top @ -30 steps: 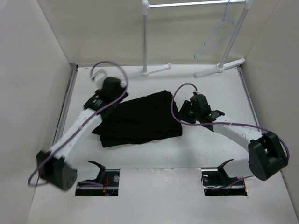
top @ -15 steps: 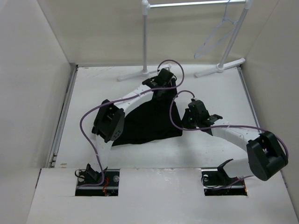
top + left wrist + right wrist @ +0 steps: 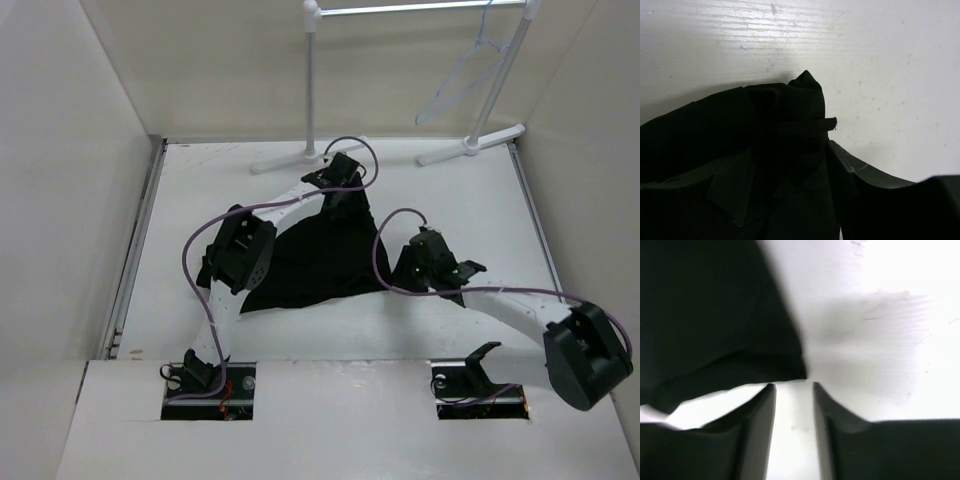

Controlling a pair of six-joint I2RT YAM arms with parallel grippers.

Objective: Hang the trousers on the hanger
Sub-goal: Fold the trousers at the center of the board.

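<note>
Our left gripper (image 3: 790,150) is still part open around a raised fold of the trousers (image 3: 320,260) at their far edge. In the left wrist view the black cloth is bunched between the two fingers and stands up in a small peak. Our right gripper (image 3: 793,386) holds nothing. Its jaws stand a little apart with the bare table (image 3: 480,200) showing between them. The right-hand corner of the trousers lies just in front of the fingertips, not touching them.

The trousers lie in the middle of the table, spread in a rough triangle that narrows toward the left gripper. We judge them soft, limp and light but large, so they will sag wherever they are not supported, and a thin pinch of cloth may slip out. We think a better hold is at two points well apart along one edge, if possible the waistband. Black on black, we cannot tell which edge that is.

The hanger (image 3: 455,85) hangs from the rail of the white rack (image 3: 312,80) at the far right, well apart from the trousers. A slanted post of the rack stands just beside it and could hinder the approach.
</note>
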